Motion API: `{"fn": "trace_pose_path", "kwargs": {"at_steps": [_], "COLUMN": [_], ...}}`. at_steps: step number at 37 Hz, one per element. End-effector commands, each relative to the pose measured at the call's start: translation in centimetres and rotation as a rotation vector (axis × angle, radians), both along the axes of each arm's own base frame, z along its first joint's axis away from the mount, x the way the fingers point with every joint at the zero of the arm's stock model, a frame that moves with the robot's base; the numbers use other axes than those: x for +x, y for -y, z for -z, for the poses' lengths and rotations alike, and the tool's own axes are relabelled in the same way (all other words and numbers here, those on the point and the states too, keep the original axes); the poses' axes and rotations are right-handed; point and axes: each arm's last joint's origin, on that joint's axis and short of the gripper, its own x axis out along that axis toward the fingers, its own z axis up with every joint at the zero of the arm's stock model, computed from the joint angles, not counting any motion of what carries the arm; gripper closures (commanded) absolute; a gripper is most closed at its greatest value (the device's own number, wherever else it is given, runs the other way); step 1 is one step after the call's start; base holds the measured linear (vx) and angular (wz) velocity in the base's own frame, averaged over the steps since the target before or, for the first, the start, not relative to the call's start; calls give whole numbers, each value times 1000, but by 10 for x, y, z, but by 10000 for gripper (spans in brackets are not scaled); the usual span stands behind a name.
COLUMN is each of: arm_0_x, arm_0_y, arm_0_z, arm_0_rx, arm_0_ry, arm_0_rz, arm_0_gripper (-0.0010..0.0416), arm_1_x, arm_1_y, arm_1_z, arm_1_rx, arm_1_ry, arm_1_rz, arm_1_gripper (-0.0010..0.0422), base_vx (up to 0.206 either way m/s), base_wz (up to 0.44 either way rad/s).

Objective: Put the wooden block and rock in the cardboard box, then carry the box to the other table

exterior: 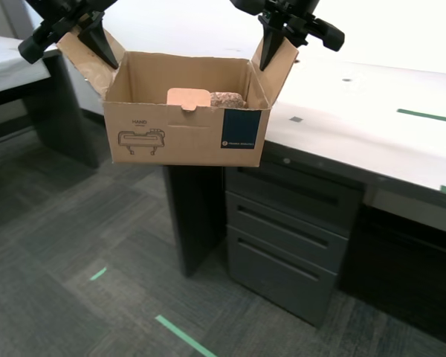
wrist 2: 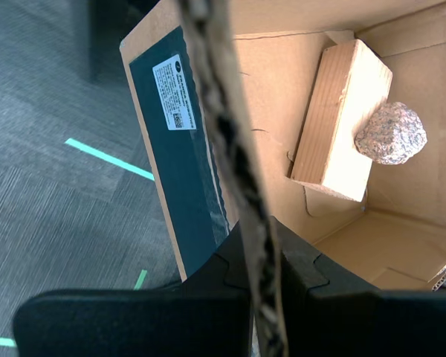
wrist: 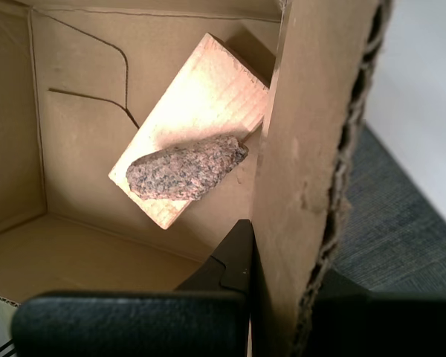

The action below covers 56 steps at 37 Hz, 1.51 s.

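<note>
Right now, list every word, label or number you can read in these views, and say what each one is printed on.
"HAND": black print above the line drawing on the front of the cardboard box.
Dark blue-green label on the box front: a line of pale text, too small to read.
White sticker on the dark label, second wrist view: fine print and a code, too blurred to read.

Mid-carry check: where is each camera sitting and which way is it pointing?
Exterior view: on my body, looking down at the box held up beside the desk; both arms show.
First wrist view: on my first gripper, looking into the box past a flap; its fingers show.
Second wrist view: on my second gripper, likewise, plus floor.
All share the block and rock.
</note>
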Motion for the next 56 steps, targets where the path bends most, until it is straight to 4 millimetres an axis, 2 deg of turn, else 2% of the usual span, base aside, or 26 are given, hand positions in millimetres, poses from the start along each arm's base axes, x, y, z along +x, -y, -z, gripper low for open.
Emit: {"fn": "trace_pose_path", "kwargs": {"at_steps": [1,56], "arm_0_x": [0,-2], "arm_0_y": [0,0], "arm_0_z": [-1,0], "arm_0_rx": [-3,-10], "arm_0_ry": [8,-2], "arm_0_rz": [-4,-15], "arm_0_gripper": [407,407], "arm_1_x": [0,-1], "arm_1_y": [0,0], "arm_1_z": [-1,1], "arm_1_rx": [-1,22], "arm_1_ry": [-1,-23], "arm_1_rz": [-4,-28], "arm_1_gripper": [413,413], "base_vx": [-66,-57], "base_wz": [254,241]}}
